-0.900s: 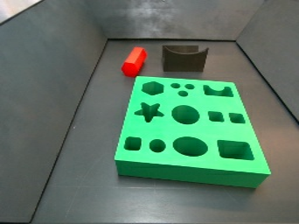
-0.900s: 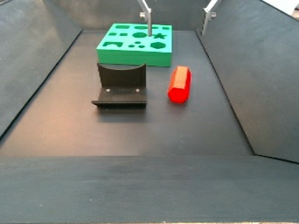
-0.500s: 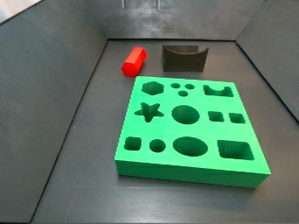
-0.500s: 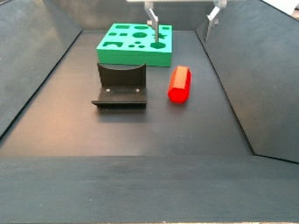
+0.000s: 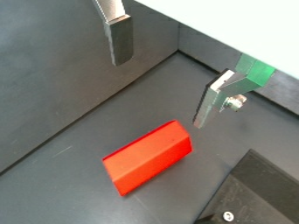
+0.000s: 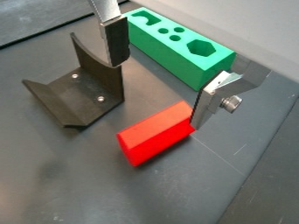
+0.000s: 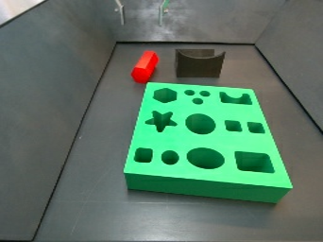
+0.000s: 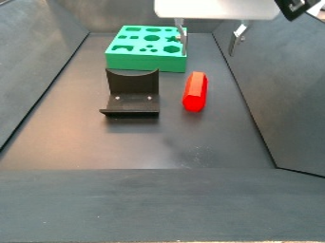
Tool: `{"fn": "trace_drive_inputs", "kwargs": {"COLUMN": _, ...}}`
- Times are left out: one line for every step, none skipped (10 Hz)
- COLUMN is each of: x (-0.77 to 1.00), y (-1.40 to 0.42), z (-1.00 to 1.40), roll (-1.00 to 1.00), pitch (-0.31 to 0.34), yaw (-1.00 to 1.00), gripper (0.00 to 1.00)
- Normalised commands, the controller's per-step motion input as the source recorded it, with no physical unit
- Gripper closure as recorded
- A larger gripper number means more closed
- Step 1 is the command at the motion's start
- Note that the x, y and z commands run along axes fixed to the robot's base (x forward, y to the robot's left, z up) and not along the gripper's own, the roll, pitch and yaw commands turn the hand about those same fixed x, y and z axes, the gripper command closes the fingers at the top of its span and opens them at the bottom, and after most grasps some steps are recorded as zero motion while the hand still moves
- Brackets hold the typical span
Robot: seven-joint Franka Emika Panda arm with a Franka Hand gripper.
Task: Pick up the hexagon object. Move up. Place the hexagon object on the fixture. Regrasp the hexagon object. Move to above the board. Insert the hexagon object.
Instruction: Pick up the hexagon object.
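The red hexagon object lies flat on the dark floor, to one side of the fixture and apart from it. In a side view the hexagon object is to the left of the fixture, behind the green board. My gripper hangs open above the hexagon object, with nothing between its fingers. Both wrist views look down past the gripper at the hexagon object and the fixture, and the second also at the board; the gripper stands over one end of the hexagon object.
Sloping grey walls enclose the floor on all sides, and one wall runs close to the hexagon object. The board stands just behind the fixture.
The gripper has come down and moved from over the board toward the hexagon object. Its fingertips now show in one side view and its hand body in the other.
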Motion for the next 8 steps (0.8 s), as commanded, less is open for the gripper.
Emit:
{"fn": "trace_drive_inputs", "kwargs": {"x": -0.31, "y": -0.32, "z": -0.32, "roll": -0.13, "pitch": -0.323, "yaw": 0.0, "gripper": 0.0}}
{"fn": "trace_drive_inputs", "kwargs": {"x": -0.21, "y": -0.36, "z": -0.43, "roll": -0.12, "pitch": -0.321, "yaw": -0.02, "gripper": 0.0}}
{"fn": "trace_drive_inputs", "kwargs": {"x": -0.38, "y": -0.21, "z": -0.43, "roll": -0.14, "pitch": -0.367, "yaw": -0.1, "gripper": 0.0}}
{"fn": "trace_drive_inputs", "kwargs": {"x": -0.34, "y": -0.14, "z": -0.4, "roll": -0.15, "pitch": -0.364, "yaw": -0.18, "gripper": 0.0}}
{"fn": "trace_drive_inputs", "kwargs": {"x": 0.0, "y": 0.0, "z": 0.0, "roll": -0.03, "pitch": -0.041, "yaw": 0.0, "gripper": 0.0}}
{"fn": "trace_drive_inputs", "kwargs": {"x": 0.02, "y": -0.14, "z": -0.16, "roll": 0.0, "pitch": 0.0, "yaw": 0.0, "gripper": 0.0}}
{"fn": "trace_drive_inputs", "kwargs": {"x": 0.18, "y": -0.39, "z": -0.63, "roll": 0.0, "pitch": -0.143, "yaw": 0.0, "gripper": 0.0}}
{"fn": "trace_drive_inputs", "kwargs": {"x": 0.15, "y": -0.26, "z": -0.64, "roll": -0.1, "pitch": -0.191, "yaw": 0.0, "gripper": 0.0}}
